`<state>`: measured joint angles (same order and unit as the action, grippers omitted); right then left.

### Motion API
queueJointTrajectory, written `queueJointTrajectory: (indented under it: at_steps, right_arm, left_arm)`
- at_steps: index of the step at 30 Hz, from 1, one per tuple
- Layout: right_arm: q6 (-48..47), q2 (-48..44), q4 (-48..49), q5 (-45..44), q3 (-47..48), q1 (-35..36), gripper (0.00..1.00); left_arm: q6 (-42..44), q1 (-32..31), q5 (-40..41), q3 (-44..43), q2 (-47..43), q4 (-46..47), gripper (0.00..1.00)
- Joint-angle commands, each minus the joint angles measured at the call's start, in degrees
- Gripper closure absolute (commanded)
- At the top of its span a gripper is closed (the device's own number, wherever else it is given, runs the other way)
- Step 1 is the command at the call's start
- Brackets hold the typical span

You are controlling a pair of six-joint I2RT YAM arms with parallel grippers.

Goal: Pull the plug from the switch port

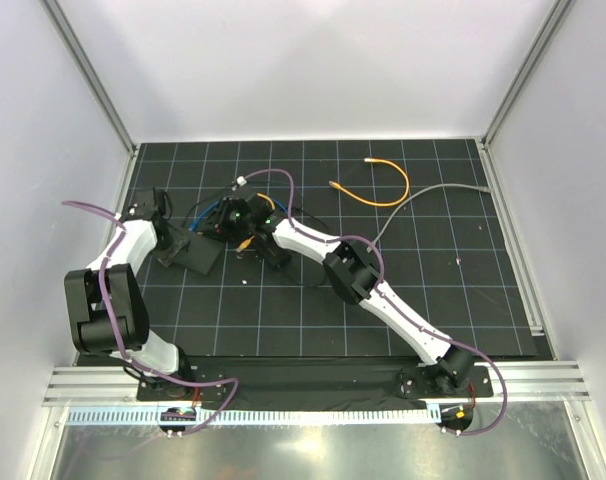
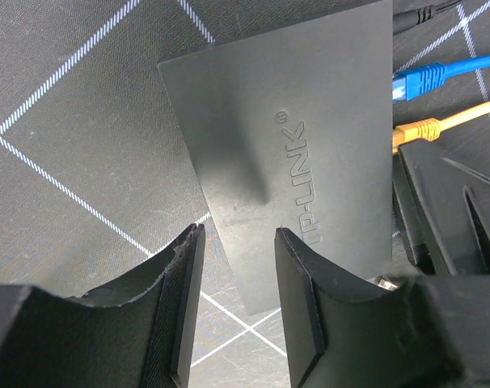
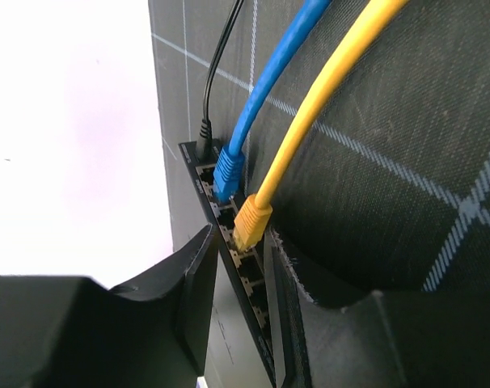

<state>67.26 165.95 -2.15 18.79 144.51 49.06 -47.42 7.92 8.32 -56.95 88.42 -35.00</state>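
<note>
Yellow plug [image 3: 251, 225] sits in the socket row of the switch [image 2: 285, 145], just beside the blue plug [image 3: 226, 174], with a black cord [image 3: 217, 73] plugged in beyond that. The switch lies flat on the table [image 1: 433, 290], left of centre, its socket face turned toward your right arm. Your right tool [image 3: 239, 238] is the nearer one: its jaws are parted, one on each side of the yellow plug, with a gap showing on the left side, so nothing is grasped yet. The plug's long axis runs straight out of the socket face along its cable, and the pull should likely follow that line. The right arm reaches diagonally across from its base, wrist low. Your left tool [image 2: 238, 242] is also parted, straddling the switch's opposite edge, with no pinch visible. The left arm is folded, elbow high.
</note>
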Motion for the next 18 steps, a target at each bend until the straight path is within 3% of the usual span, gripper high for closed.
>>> queueJointTrajectory:
  at_steps: [1,10,14,18]
  right_arm:
    - [1.99,1.66,0.39,-0.15,1.83,0.34,0.63]
    - [4.37,3.24,1.27,0.02,2.0,0.34,0.73]
    - [4.72,3.68,1.54,0.02,2.18,0.34,0.86]
    - [4.54,2.72,3.8,-0.42,0.08,0.25,0.92]
  left_arm:
    - [0.13,-0.19,0.65,-0.27,0.08,1.52,0.56]
    - [1.1,-0.19,-0.05,-0.97,0.61,1.43,0.59]
    - [2.24,-0.28,-0.32,-2.2,-0.35,1.61,0.59]
    - [3.12,-0.37,-2.6,-5.97,0.61,1.69,0.59]
